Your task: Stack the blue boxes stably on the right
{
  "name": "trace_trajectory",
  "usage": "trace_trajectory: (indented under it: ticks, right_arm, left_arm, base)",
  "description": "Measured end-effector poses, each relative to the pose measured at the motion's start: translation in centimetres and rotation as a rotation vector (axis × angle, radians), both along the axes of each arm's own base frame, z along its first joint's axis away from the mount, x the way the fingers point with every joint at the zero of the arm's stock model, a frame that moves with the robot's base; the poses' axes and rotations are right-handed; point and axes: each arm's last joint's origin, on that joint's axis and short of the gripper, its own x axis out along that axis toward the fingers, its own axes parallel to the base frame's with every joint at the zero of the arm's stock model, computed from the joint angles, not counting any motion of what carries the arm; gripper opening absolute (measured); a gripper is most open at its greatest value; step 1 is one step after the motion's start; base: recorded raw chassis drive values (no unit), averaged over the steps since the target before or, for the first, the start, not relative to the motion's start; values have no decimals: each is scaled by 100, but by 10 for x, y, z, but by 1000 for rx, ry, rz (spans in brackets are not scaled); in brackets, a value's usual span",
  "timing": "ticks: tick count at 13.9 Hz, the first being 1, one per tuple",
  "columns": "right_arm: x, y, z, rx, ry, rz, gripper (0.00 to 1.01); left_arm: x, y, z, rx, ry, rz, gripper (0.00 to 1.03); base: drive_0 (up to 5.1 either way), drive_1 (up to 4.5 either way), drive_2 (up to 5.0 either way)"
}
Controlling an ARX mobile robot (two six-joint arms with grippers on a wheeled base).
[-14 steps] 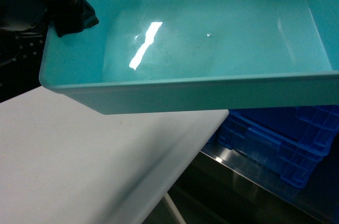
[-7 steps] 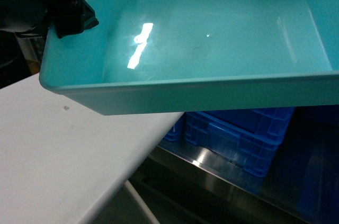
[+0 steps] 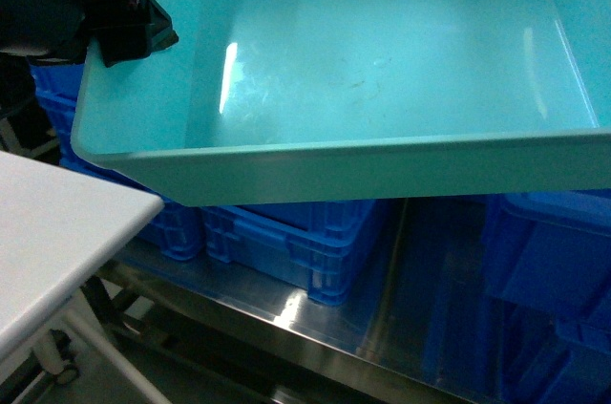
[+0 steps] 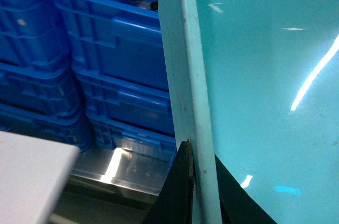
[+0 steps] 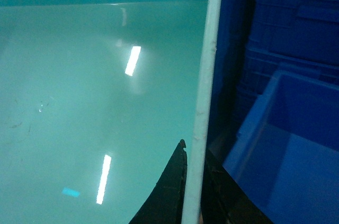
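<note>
I hold the light turquoise tub (image 3: 382,70) in the air with both grippers; it fills the top of the head view. My left gripper (image 4: 200,179) is shut on its left wall, one black finger outside and one inside. That gripper shows at the tub's far left corner (image 3: 129,33) in the head view. On the tub's right wall (image 5: 204,102) my right gripper (image 5: 194,173) is shut, one finger on each side. The royal-blue smooth tub (image 5: 296,155) sits low to the right, beside and below the turquoise one, also low right in the head view (image 3: 554,261).
Ribbed dark-blue crates (image 3: 286,237) stand stacked on a steel shelf (image 3: 382,323) below the carried tub. More of them rise at the left (image 4: 106,49) and behind the royal-blue tub (image 5: 296,28). A white table corner (image 3: 48,232) juts in at the lower left.
The view has swung right: the white table slid off to the left, and the steel shelf, ribbed crates and royal-blue tub came under the carried tub. Both grips are unchanged.
</note>
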Motion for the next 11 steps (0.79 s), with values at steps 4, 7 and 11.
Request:
trace_trajectory:
  ticks: [4,7,11]
  right_arm:
    - [0,0,0,0,0,0,7]
    - [0,0,0,0,1,0,7]
    - [0,-3,0,1,3,-5,7]
  left_arm:
    - [0,0,0,0,-1,0,2]
    - [0,0,0,0,0,0,2]
    - [0,-2,0,1,-1,-4,2]
  base:
    - [-156,-156,-156]
    - [286,-364,-364]
    - [286,-364,-364]
